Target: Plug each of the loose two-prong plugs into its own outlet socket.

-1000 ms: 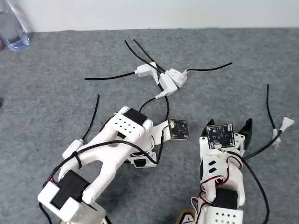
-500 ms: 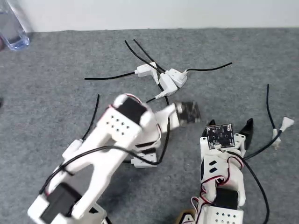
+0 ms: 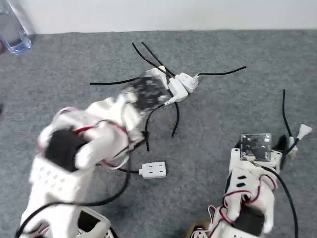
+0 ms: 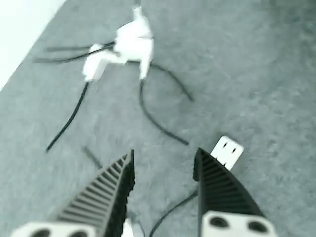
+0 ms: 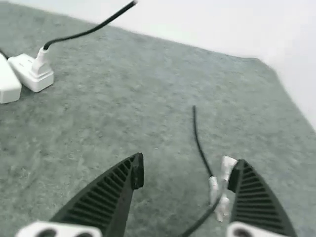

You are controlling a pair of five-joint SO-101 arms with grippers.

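loose plug [image 3: 303, 131]: lying on the grey worktop [image 3: 237, 54] near its right edge, trailing a black cord toward the far side.
right fingers [image 5: 111, 192]: standing spread and gripping nothing, hanging well above the worktop with the loose plug [image 5: 214, 186] showing just beside the inner face of one of them.
long axis: running roughly in line with the right fingers, judging by the right wrist view, with the cord end pointing away.
nearer arm: the right one, clearly.
left fingers [image 4: 111, 187]: likewise standing spread and empty, pointing toward the cluster [image 4: 131, 44], well apart from the loose plug.
outlet socket [image 3: 152, 170]: lying alone near mid-worktop, showing just beside one of the left fingers.
cluster [image 3: 179, 85]: bunching white plugs and sockets at far centre; the plugs there look seated in the sockets.
coming move: probably calling for centring the right fingers over the plug body before pinching across it.
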